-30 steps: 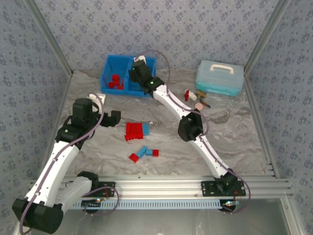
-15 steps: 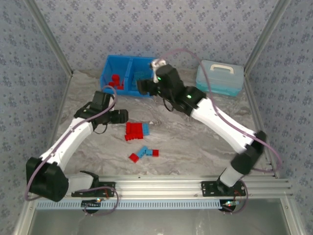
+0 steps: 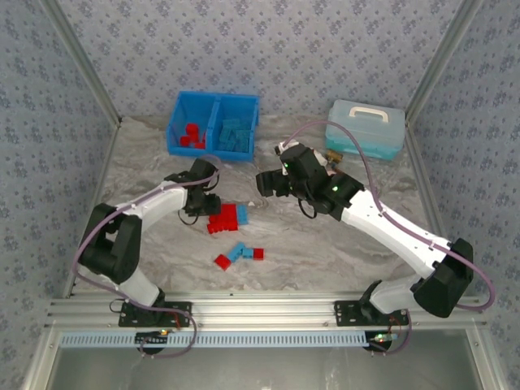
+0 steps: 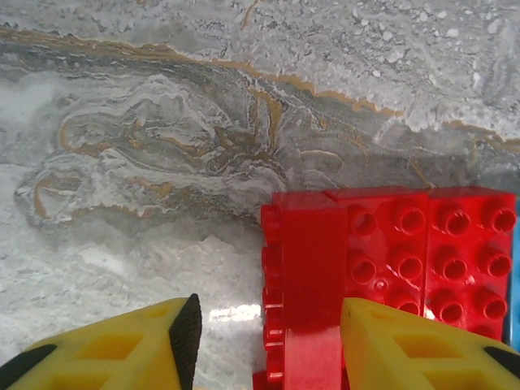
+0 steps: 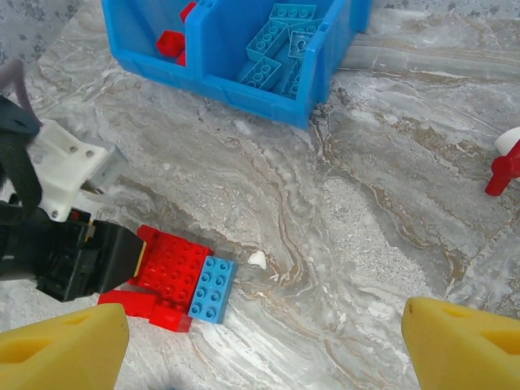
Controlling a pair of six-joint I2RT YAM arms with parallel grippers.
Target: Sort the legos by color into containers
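Note:
The containers are the two halves of a blue bin (image 3: 213, 122) (image 5: 244, 61): red legos (image 3: 188, 135) lie in its left half, light blue ones (image 3: 236, 134) (image 5: 280, 41) in its right. A cluster of red legos (image 3: 220, 218) (image 5: 171, 262) with a light blue one (image 5: 211, 288) lies mid-table. My left gripper (image 3: 206, 213) (image 4: 270, 325) is down at the cluster's left end, open, straddling a red lego (image 4: 305, 268) that stands on its side. Its left finger (image 4: 175, 341) is apart from that lego. My right gripper (image 3: 266, 184) (image 5: 264, 349) hovers open and empty right of the cluster.
Four loose legos lie nearer the front: red (image 3: 222, 261), two light blue (image 3: 238, 251), red (image 3: 257, 253). A pale teal lidded box (image 3: 365, 128) stands at the back right. A small red-and-white bottle (image 5: 505, 162) is right of the bin.
My left arm reached right and down onto the red cluster while its jaws narrowed. My right arm pulled back from the bin's right half to mid-table, its jaws opening wider.

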